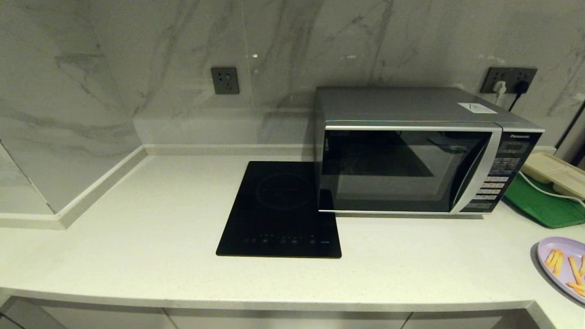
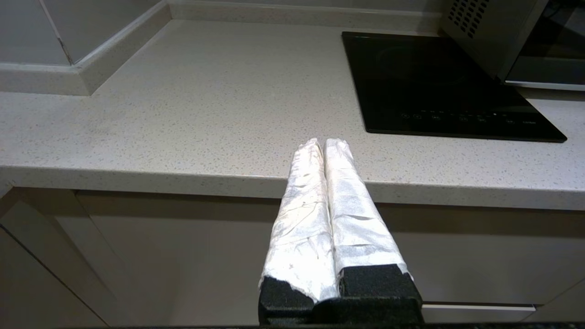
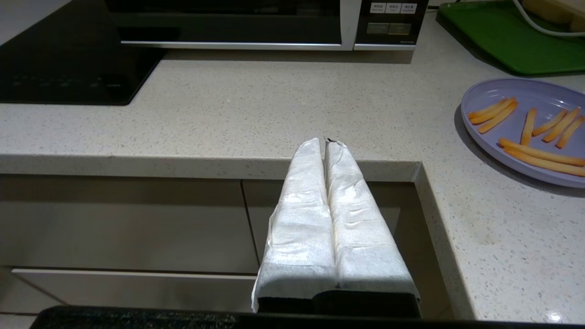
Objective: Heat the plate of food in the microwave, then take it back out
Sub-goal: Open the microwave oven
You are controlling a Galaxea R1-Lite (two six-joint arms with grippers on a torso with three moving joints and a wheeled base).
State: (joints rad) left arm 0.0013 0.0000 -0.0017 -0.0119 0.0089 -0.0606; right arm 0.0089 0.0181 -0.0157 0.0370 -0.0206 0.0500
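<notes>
The silver-grey microwave [image 1: 411,155] stands at the back right of the counter with its dark glass door closed; its lower front edge [image 3: 237,32] shows in the right wrist view. The lilac plate of food [image 1: 564,265] lies at the counter's right edge, with orange-yellow sticks on it [image 3: 525,132]. My left gripper [image 2: 323,144] hangs shut and empty before the counter's front edge, left of the cooktop. My right gripper [image 3: 323,142] is shut and empty too, at the counter's front edge, left of the plate. Neither arm shows in the head view.
A flat black glass cooktop [image 1: 281,210] lies left of the microwave, partly under its corner. A green tray [image 1: 544,205] with a beige compartment tray [image 1: 555,173] and a white cable sits right of the microwave. The counter turns a corner [image 3: 418,167] near the plate.
</notes>
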